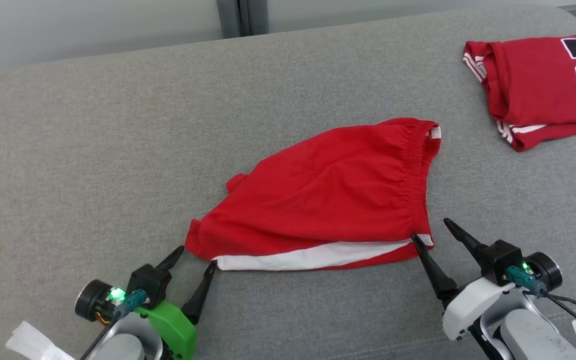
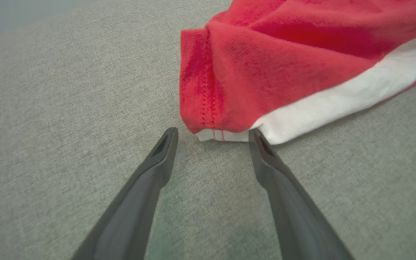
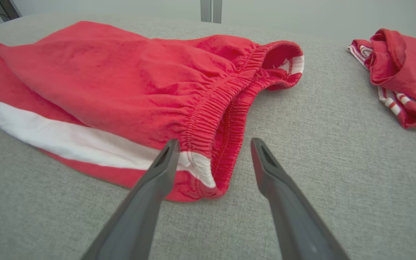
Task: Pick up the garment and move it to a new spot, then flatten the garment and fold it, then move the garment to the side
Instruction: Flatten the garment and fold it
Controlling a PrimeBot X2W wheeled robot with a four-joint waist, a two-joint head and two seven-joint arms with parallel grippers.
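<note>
Red shorts (image 1: 333,200) are lying loosely spread mid-surface (image 1: 118,150). The left hand (image 1: 198,255), released, is pointing at the hem corner. The right hand (image 1: 430,228), also released, is flanking the waistband corner, likely so the 2 can pinch the near edge for folding.

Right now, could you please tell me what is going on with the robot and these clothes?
The robot is working on the red shorts, which lie loosely spread on the grey fabric surface. Its left pincer is open at the hem corner, and its right pincer is open astride the waistband corner. Neither is shut on the cloth. A folded red jersey lies apart at the far right.
</note>
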